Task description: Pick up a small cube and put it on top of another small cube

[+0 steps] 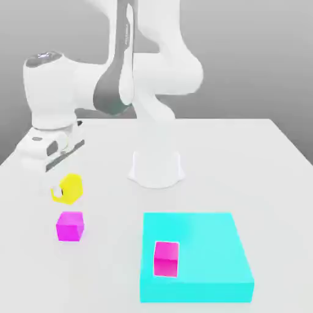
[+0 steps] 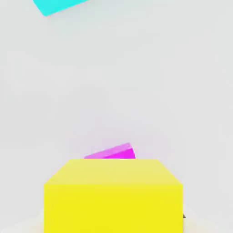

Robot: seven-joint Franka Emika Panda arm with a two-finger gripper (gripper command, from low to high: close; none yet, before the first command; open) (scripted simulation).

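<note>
The white table (image 1: 257,147) carries the Franka arm (image 1: 147,55), whose base stands near its centre. At about five o'clock from the base lies the flat cyan block (image 1: 208,244), with a pinkish-magenta cube (image 1: 166,258) on its top. At about eight o'clock from the base, the gripper (image 1: 66,183) has its jaws closed narrowly on the yellow cube (image 1: 70,188), lifted off the table. The fuchsia cube (image 1: 69,225) rests on the table just below it, apart from it.

A white, matte table (image 1: 257,153) with a straight far edge and a rounded far corner at the exterior view's right stands before a plain grey backdrop (image 1: 257,55) that grades lighter upward, under soft, even, nearly shadowless light.
</note>
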